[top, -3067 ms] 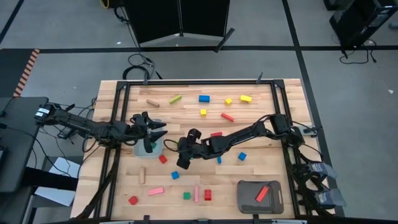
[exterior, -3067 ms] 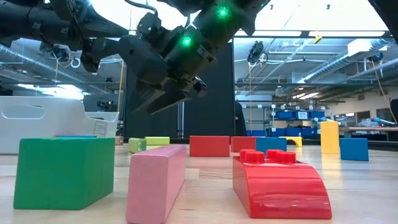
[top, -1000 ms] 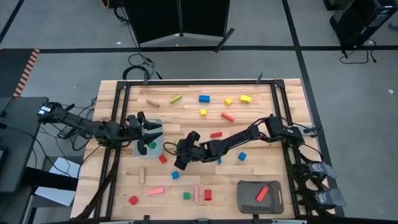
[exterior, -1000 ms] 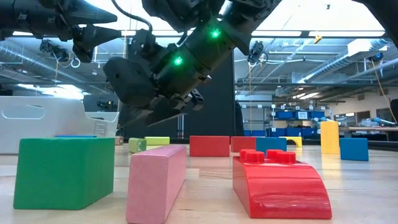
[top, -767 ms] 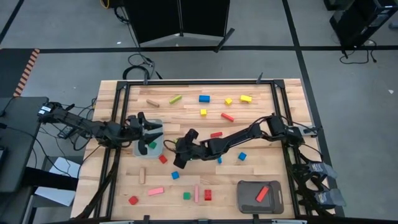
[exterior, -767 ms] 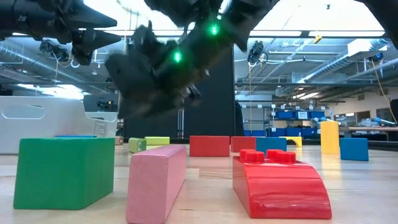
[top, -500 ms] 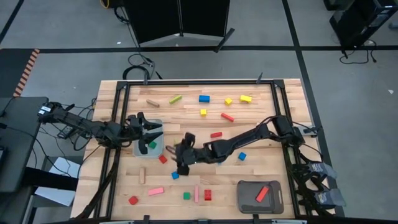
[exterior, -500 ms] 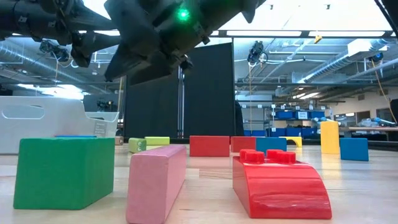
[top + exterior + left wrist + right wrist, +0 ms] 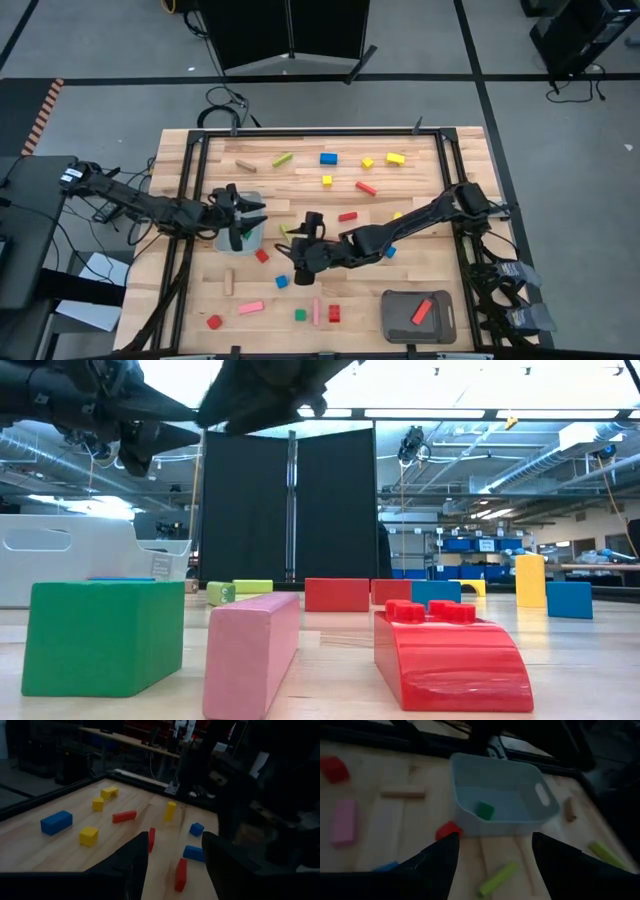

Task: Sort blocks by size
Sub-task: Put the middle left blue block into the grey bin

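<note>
Right gripper point(image 9: 303, 258) is hanging mid-table with its fingers point(image 9: 437, 857) spread wide and nothing between them. Over the last half second it has been sliding toward the near edge and rising, leaving the low view almost entirely. My read: it is repositioning over the lime-green block, no grasp begun.

Left gripper point(image 9: 243, 215) is hovering over the pale tray point(image 9: 252, 236), fingers point(image 9: 135, 855) parted, empty; it has barely shifted. One green cube point(image 9: 484, 810) is lying inside that tray.

Grey tray point(image 9: 393, 316) near the right front corner is holding a red bar point(image 9: 422, 311). Remaining blocks point(image 9: 328, 158) are scattered widely. The left arm, close by, is crowding the approach.
</note>
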Tool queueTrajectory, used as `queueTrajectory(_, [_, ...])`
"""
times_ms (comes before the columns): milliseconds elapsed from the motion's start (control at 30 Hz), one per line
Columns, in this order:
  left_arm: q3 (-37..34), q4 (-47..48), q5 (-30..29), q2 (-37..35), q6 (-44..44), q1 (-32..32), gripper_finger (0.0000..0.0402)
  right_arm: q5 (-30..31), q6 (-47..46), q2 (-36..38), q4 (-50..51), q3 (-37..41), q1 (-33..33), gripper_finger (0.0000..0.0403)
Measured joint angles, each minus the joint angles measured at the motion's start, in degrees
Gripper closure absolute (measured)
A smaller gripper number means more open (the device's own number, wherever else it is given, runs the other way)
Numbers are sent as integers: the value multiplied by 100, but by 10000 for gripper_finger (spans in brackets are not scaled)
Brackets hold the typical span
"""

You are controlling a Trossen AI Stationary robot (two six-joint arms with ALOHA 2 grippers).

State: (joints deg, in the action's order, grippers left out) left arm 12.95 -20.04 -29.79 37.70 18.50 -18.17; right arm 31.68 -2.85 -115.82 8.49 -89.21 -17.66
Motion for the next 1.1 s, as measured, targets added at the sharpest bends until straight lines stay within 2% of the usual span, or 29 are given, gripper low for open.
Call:
queueTrajectory(167, [0,-32,-27,125,7,2,210,59,-382,169,-218,720,-16,151])
queueTrajectory(300, [3,-19,-49,227,61,7,210,359,-784,413,-572,1445,-79,155])
queueTrajectory(467, [316,406,-56,530,127,7,210,935,-963,1175,-871,2142,-182,155])
queueTrajectory(633, [803,942,47,1183,133,7,217,1444,-915,2064,-854,2765,-255,154])
queueTrajectory(767, [1247,1333,208,1741,131,1,220,1358,-1015,2577,-1028,3205,-254,156])
queueTrajectory(900, [1561,1407,195,1995,53,-43,220,921,-1374,2516,-1434,3360,-254,151])
queueTrajectory(1100, [1683,1182,112,1896,-144,-192,220,635,-1455,1526,-1685,2855,-254,148])
